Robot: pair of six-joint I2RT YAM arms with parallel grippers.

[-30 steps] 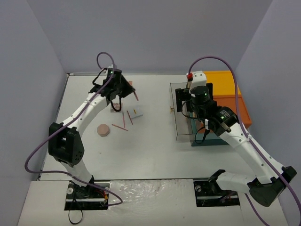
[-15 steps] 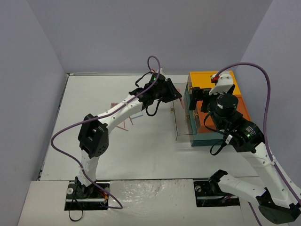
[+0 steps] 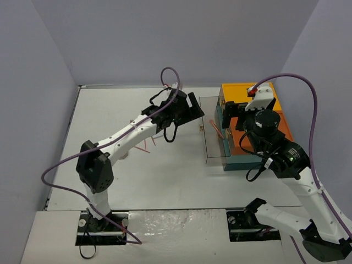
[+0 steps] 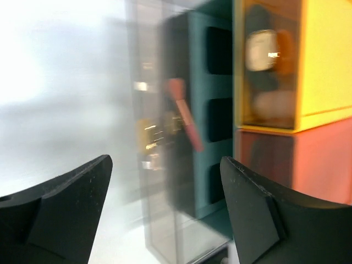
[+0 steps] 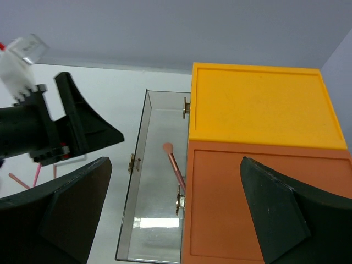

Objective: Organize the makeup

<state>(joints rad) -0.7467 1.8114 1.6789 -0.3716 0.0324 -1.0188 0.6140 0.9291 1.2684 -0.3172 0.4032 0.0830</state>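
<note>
A pink makeup brush [image 3: 216, 132] lies loose in the clear pulled-out drawer [image 3: 208, 148] of the orange, yellow and teal box [image 3: 250, 93]. In the right wrist view the brush [image 5: 171, 157] rests against the orange side, and in the left wrist view the brush [image 4: 184, 113] shows blurred. My left gripper [image 3: 193, 111] hovers just left of the drawer, open, nothing between its fingers [image 4: 71, 198]. My right gripper [image 5: 176, 165] hangs open above the box and drawer. Thin red pencils [image 3: 144, 148] lie on the table, partly hidden under my left arm.
The drawer [image 5: 157, 220] has small brass handles [image 5: 132, 162] on its front. The left gripper [image 5: 82, 132] shows as a black shape in the right wrist view. The box has teal compartments [image 4: 198, 71] behind the drawer. Grey walls stand round the table.
My left arm swung right from the makeup pile carrying the brush, then opened; the brush now lies in the drawer. My right arm drew back over the box and has stayed there.
</note>
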